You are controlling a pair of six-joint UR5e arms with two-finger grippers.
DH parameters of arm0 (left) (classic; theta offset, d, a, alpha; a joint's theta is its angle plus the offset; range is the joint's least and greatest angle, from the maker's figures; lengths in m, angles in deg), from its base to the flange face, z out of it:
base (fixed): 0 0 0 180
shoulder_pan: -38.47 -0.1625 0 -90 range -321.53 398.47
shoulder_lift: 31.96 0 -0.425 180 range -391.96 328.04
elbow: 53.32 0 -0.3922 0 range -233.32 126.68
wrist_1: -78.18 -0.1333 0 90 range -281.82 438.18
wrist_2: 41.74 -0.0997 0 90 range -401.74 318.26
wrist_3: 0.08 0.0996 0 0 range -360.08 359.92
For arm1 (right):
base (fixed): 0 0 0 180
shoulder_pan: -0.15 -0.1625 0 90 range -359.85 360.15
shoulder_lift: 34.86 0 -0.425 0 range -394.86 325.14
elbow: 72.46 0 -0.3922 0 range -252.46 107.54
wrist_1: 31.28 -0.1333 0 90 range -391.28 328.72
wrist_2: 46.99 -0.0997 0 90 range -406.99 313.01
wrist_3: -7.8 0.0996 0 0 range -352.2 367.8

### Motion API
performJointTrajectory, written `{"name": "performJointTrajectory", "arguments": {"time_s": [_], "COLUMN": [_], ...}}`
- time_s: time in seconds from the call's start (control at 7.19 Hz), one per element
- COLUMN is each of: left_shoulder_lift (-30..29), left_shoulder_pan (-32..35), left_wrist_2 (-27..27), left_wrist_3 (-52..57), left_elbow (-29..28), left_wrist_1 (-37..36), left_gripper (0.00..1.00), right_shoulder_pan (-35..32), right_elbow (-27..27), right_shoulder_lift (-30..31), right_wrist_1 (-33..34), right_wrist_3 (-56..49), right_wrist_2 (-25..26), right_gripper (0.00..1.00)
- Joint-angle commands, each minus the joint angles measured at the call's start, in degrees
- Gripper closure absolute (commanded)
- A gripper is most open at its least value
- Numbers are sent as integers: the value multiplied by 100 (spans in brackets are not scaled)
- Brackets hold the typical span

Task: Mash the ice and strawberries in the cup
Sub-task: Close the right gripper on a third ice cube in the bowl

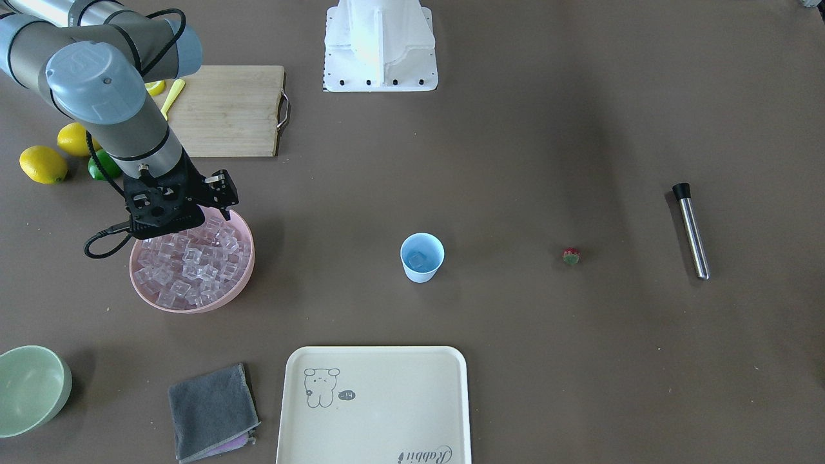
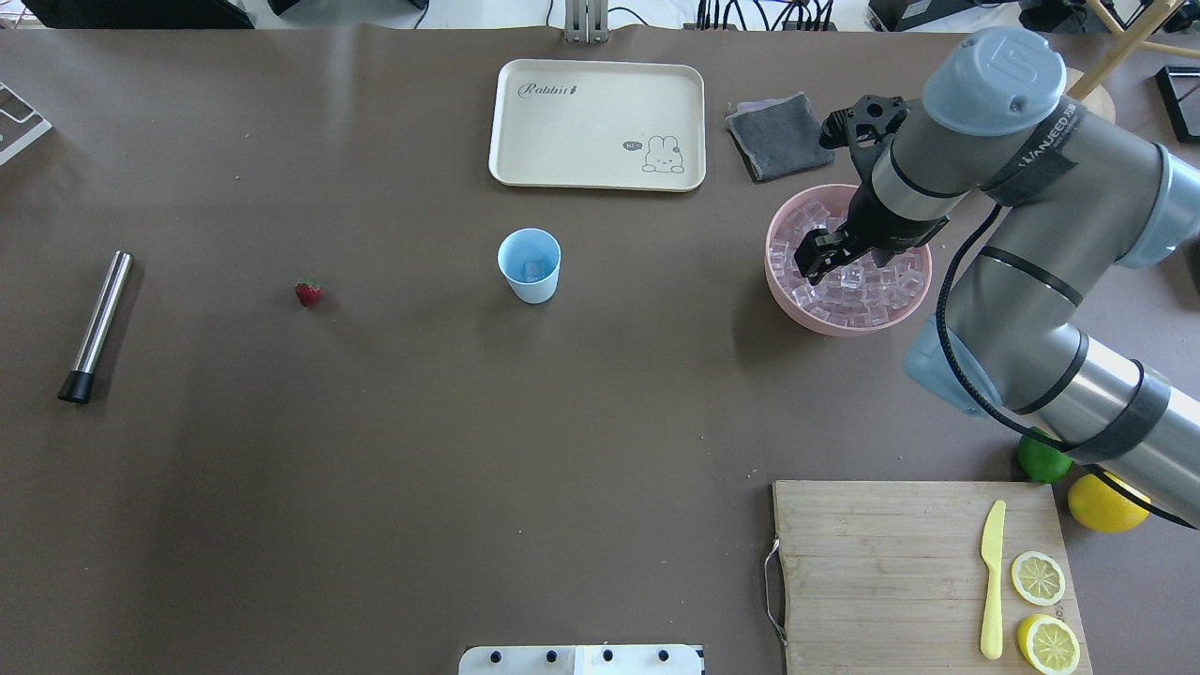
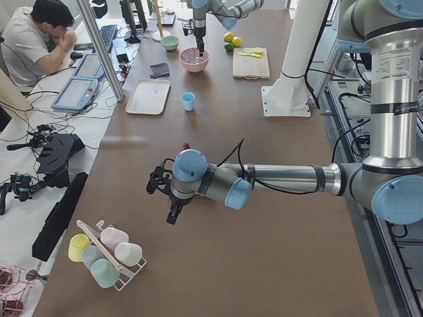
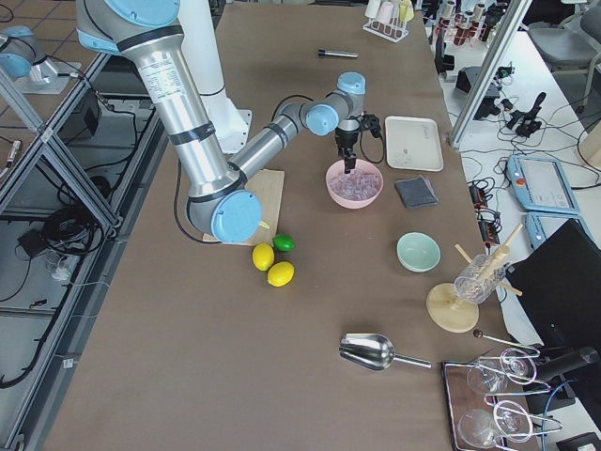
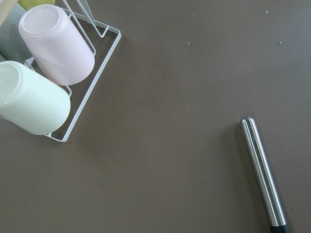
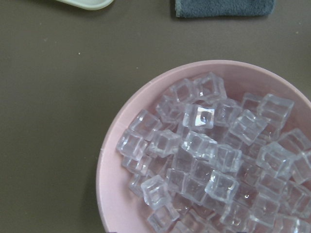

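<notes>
Pale blue inside and whitish outside, the cup point(image 2: 530, 266) stood upright near the middle of the bench point(image 2: 375, 450), with one cube of ice point(image 2: 532, 271) lying in its bottom. Seen from overhead, the strawberry point(image 2: 307, 293) lay on the bench at the cup's 9 o'clock, well apart from it. A steel rod with a black end point(image 2: 97, 325) lay farther out in the same direction.

At the cup's 3 o'clock sat a pink bowl point(image 2: 837, 327) heaped with more ice cubes point(image 2: 867, 292). The right fingers point(image 2: 812, 270) pointed down over the bowl's 9 o'clock side, low above the cubes. They were well apart, but I could not tell whether they touched a cube.

A cream tray point(image 2: 597, 125) lay at the cup's 12 o'clock and a grey cloth point(image 2: 778, 136) at the bowl's 11 o'clock. A wooden board point(image 2: 872, 562) with a yellow knife point(image 2: 992, 581) lay at the cup's 4 o'clock.

The left fingers point(image 3: 172, 216) showed only from the side, hanging above the bench near a rack of cups point(image 3: 106, 254). I could not tell whether they were apart or together.
</notes>
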Motion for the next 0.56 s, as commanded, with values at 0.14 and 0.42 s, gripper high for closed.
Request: {"name": "performJointTrajectory", "arguments": {"time_s": [0.14, 0.42], "left_shoulder_lift": [55, 64], "left_shoulder_pan": [0, 0], "left_wrist_2": [0, 0], "left_wrist_3": [3, -6], "left_elbow": [-13, 14], "left_wrist_1": [57, 66], "left_gripper": [2, 2], "right_shoulder_pan": [-161, -170], "right_elbow": [1040, 1051], "right_shoulder_lift": [47, 82], "right_wrist_1": [-1394, -1397], "right_wrist_3": [-536, -535], "right_wrist_2": [-178, -187], "right_gripper": [16, 16]}}
